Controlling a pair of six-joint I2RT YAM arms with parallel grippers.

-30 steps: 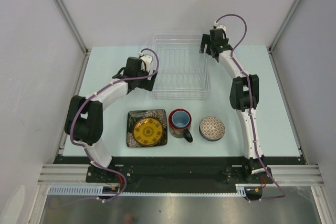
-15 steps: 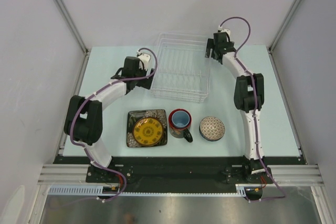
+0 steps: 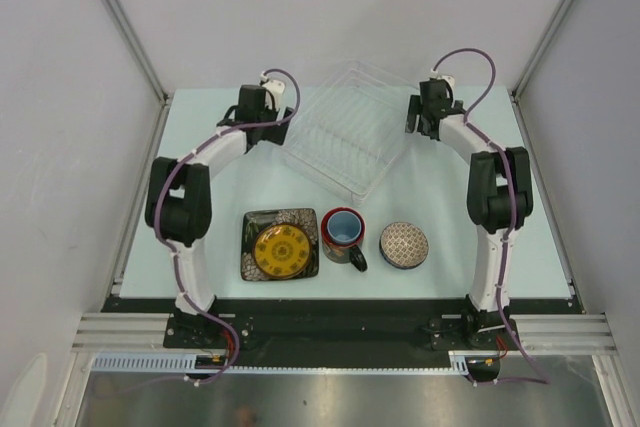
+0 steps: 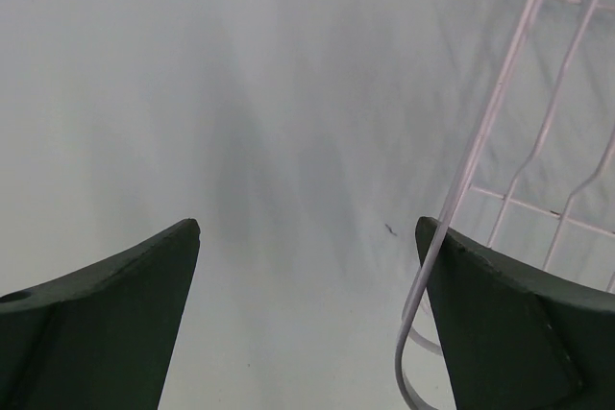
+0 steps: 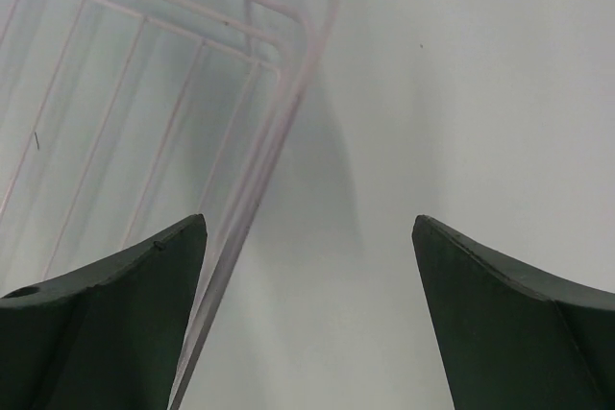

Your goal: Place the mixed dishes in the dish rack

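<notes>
The dish rack (image 3: pixel 345 129) sits skewed at twelve o'clock on the surface (image 3: pixel 200 197). At its six o'clock stand the square plate (image 3: pixel 280 244), red mug (image 3: pixel 343 233) and patterned bowl (image 3: pixel 404 244). The left hand (image 4: pixel 307 228) at the rack's nine o'clock and the right hand (image 5: pixel 307 223) at three gape wide, holding nothing.
</notes>
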